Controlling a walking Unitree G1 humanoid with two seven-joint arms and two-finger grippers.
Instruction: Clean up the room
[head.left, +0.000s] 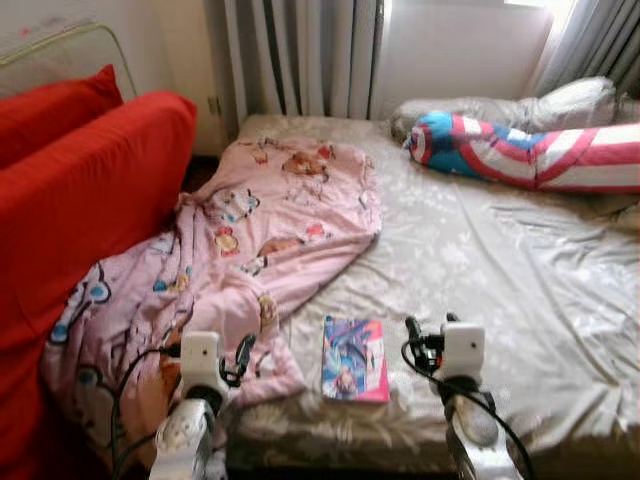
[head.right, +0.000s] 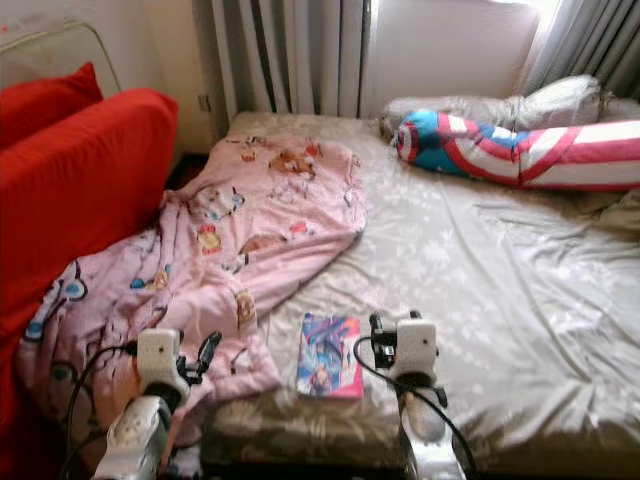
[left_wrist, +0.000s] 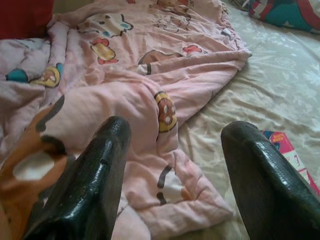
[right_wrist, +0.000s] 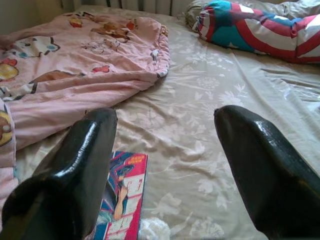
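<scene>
Between the two arms, at the near edge of the bed, lies a thin glossy book with a pink and blue cartoon cover (head.left: 355, 359). The right gripper (head.left: 417, 334) hovers just beside it, at the book's three o'clock, with its two black fingers (right_wrist: 82, 165) spread wide and holding nothing. The left gripper (head.left: 243, 355) is also wide and empty, at the book's nine o'clock, over the crumpled pink cartoon-print blanket (head.left: 250, 230).

I judge the book light, rather stiff but slippery on its cover; it lies flat, so a finger should slide under one long edge. The blanket is soft and bulky, best taken at a corner or fold.

Farther out, at twelve to two o'clock, a striped red, white and blue bolster cushion (head.left: 520, 150) lies across the grey flowered bedsheet (head.left: 500, 280). At nine o'clock stands a red sofa (head.left: 70, 190).
</scene>
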